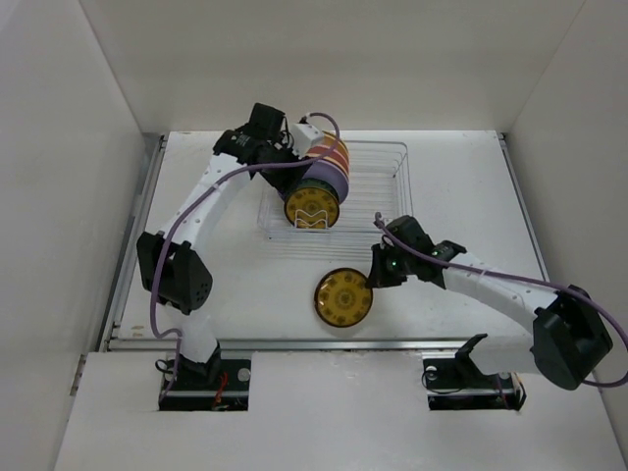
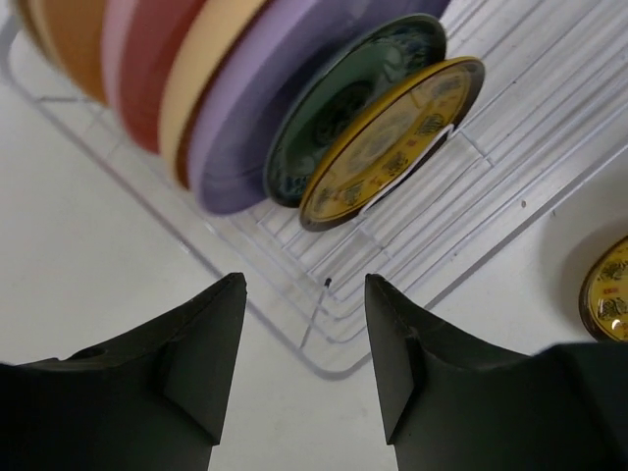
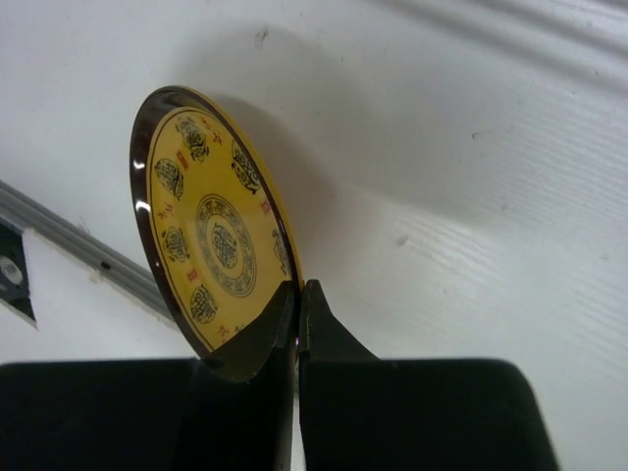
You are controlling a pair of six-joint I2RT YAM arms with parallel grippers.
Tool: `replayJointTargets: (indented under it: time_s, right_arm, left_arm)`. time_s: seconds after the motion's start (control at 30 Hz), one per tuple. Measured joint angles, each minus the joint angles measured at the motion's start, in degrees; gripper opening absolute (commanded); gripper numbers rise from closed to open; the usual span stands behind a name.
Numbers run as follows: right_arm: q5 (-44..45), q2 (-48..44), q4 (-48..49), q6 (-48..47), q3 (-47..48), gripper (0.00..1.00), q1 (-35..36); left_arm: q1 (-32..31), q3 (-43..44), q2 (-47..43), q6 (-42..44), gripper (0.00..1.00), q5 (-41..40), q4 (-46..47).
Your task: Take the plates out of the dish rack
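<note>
One amber plate (image 3: 211,240) is out of the rack (image 1: 388,186) and pinched by its rim in your right gripper (image 3: 297,294), jaws clenched on it, the plate tilted on edge over the table (image 1: 461,186) near its front edge; whether its lower rim touches the surface cannot be told. This looks like the set-down step for that plate. The others stand upright in the rack's left half: a second amber plate (image 2: 388,147) at the near end, a green plate (image 2: 343,98) just behind it, then a lavender plate (image 2: 255,108), a cream plate (image 2: 201,69) and more beyond, blurred. Your left gripper (image 2: 304,294) hangs above the rack's left side, jaws apart and grasping nothing. Next, by this reading, you lower the held plate, lay it flat and let go; the left arm then needs to come down on the second amber plate's rim, clear of the wire divider (image 1: 312,220) crossing its face, and lift straight up so it does not drag its green neighbour.
</note>
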Motion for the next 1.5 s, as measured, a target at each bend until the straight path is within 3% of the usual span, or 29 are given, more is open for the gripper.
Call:
replayJointTargets:
  time_s: [0.13, 0.23, 0.3, 0.43, 0.5, 0.67, 0.93, 1.0, 1.03, 1.07, 1.17, 1.5]
  right_arm:
    - [1.66, 0.0, 7.37, 4.85, -4.35, 0.01, 0.28]
    - [3.23, 0.0, 10.29, 6.49, -6.82, 0.09, 0.28]
    - [4.07, 0.0, 11.74, 7.28, -8.66, 0.19, 0.28]
    - [5.05, 0.0, 13.42, 7.87, -10.86, 0.25, 0.28]
    - [5.33, 0.0, 13.99, 8.07, -11.23, 0.36, 0.28]
    - [5.64, -0.33, 14.62, 8.09, -11.3, 0.48, 0.28]
    - [6.6, -8.24, 12.57, 8.09, -11.08, 0.48, 0.28]
    - [6.84, -9.27, 11.87, 8.07, -10.64, 0.48, 0.28]
    - [6.86, -9.57, 11.54, 8.07, -10.38, 0.48, 0.28]
    - [6.95, -9.81, 11.17, 8.02, -10.12, 0.48, 0.28]
    - [7.13, -9.97, 9.94, 7.85, -9.18, 0.48, 0.28]
    - [7.52, -10.19, 4.85, 5.14, -3.93, 0.48, 0.72]
  left_arm:
    - [-2.6, -2.84, 1.55, 2.4, 0.49, 0.76, 2.86]
    - [-3.34, -4.74, 2.84, 3.87, 0.49, 1.36, 4.68]
    - [-3.82, -5.62, 3.67, 4.81, 0.49, 1.46, 5.88]
    - [-4.87, -6.47, 5.07, 6.16, 0.49, 1.36, 7.96]
    - [-5.57, -6.47, 5.57, 6.51, 0.49, 0.79, 9.14]
    - [-6.78, -6.38, 6.8, 6.91, 0.48, -1.55, 11.41]
    - [-6.73, -5.03, 10.45, 8.37, 0.37, -3.15, 11.1]
    - [-6.75, -4.0, 11.74, 8.68, 0.26, -3.56, 10.88]
    - [-6.73, -3.34, 12.37, 8.74, 0.08, -3.85, 10.71]
    - [-6.71, -2.8, 12.9, 9.27, 0.0, -4.17, 10.51]
    - [-6.47, -1.53, 13.14, 10.95, 0.0, -3.82, 8.11]
    - [-6.56, 1.01, 11.26, 1.27, 0.0, -7.3, 7.91]
